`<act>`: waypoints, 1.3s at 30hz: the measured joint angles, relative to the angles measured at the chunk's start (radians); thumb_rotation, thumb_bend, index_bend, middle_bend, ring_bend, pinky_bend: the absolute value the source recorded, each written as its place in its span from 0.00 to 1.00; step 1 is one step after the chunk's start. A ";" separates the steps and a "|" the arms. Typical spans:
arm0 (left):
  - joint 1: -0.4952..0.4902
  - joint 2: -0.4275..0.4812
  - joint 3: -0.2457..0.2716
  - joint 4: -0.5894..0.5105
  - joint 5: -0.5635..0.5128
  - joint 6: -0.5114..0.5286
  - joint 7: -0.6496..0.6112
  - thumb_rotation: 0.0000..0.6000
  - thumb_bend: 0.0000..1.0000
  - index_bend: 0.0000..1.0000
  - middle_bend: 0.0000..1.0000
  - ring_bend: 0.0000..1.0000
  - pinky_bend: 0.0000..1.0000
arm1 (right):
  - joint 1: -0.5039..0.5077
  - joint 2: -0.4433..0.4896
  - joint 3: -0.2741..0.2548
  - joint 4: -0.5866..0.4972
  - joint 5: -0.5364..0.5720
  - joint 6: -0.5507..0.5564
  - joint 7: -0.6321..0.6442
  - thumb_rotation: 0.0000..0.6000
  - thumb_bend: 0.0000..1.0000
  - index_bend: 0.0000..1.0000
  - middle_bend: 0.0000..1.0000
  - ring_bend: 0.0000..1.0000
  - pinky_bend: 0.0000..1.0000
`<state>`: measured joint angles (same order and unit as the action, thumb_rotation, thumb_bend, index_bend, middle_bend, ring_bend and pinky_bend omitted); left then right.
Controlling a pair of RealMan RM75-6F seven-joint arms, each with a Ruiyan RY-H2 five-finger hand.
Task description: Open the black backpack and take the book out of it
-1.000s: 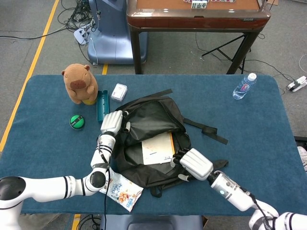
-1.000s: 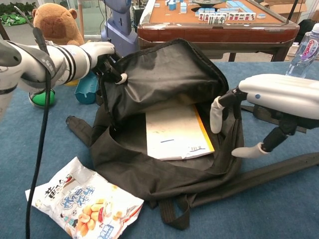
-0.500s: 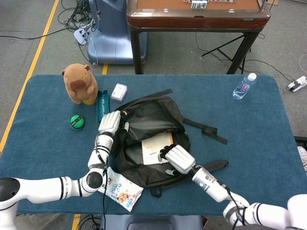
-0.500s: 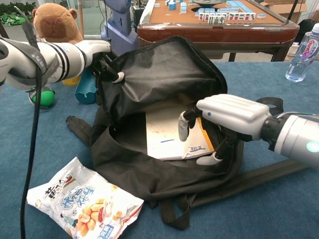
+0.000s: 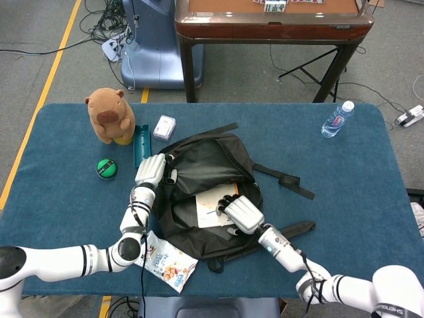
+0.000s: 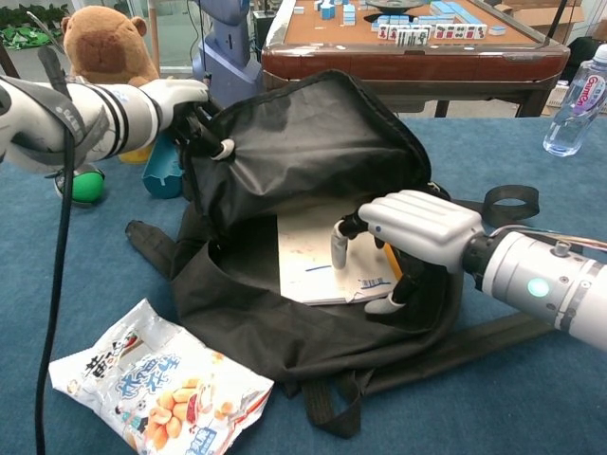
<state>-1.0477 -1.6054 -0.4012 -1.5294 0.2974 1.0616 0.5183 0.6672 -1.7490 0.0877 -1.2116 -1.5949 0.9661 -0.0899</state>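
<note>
Right now book (image 6: 327,251) lies inside backpack (image 6: 313,152) mouth, flap held up by left robot hand (image 6: 180,95); right robot hand (image 6: 408,232) fingers spread over book's right edge, not clamped yet. Get thumb under edge w/ fingers on top, then pinch, draw out flat

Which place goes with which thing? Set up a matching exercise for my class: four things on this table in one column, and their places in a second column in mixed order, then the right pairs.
Things
1. book
2. snack bag
3. water bottle
4. plush capybara

Places
A. upright near the table's far right corner
B. lying flat at the table's near edge, beside the backpack
C. inside the open backpack, under the right hand
D. upright near the table's far left corner

Pairs: 1-C, 2-B, 3-A, 4-D
</note>
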 measured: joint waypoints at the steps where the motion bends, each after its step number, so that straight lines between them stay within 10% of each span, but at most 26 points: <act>1: 0.001 -0.001 0.000 0.001 0.000 -0.001 -0.001 1.00 0.55 0.67 0.73 0.67 0.65 | 0.002 -0.003 0.000 0.006 0.002 0.001 -0.001 1.00 0.01 0.40 0.32 0.23 0.37; 14: 0.007 -0.004 0.004 0.011 0.004 -0.009 -0.005 1.00 0.55 0.66 0.72 0.67 0.65 | 0.036 -0.051 -0.007 0.080 0.015 0.003 -0.024 1.00 0.02 0.39 0.32 0.23 0.37; 26: 0.014 -0.003 0.008 0.014 0.014 -0.016 -0.013 1.00 0.55 0.66 0.72 0.67 0.65 | 0.064 -0.093 -0.011 0.137 0.015 0.008 -0.048 1.00 0.30 0.39 0.33 0.23 0.37; 39: 0.023 -0.001 0.011 0.029 0.018 -0.032 -0.026 1.00 0.55 0.66 0.71 0.66 0.65 | 0.086 -0.115 -0.008 0.171 0.008 0.041 -0.043 1.00 0.37 0.39 0.36 0.23 0.37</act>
<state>-1.0249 -1.6069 -0.3901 -1.5005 0.3154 1.0301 0.4921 0.7529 -1.8641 0.0793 -1.0408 -1.5871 1.0069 -0.1325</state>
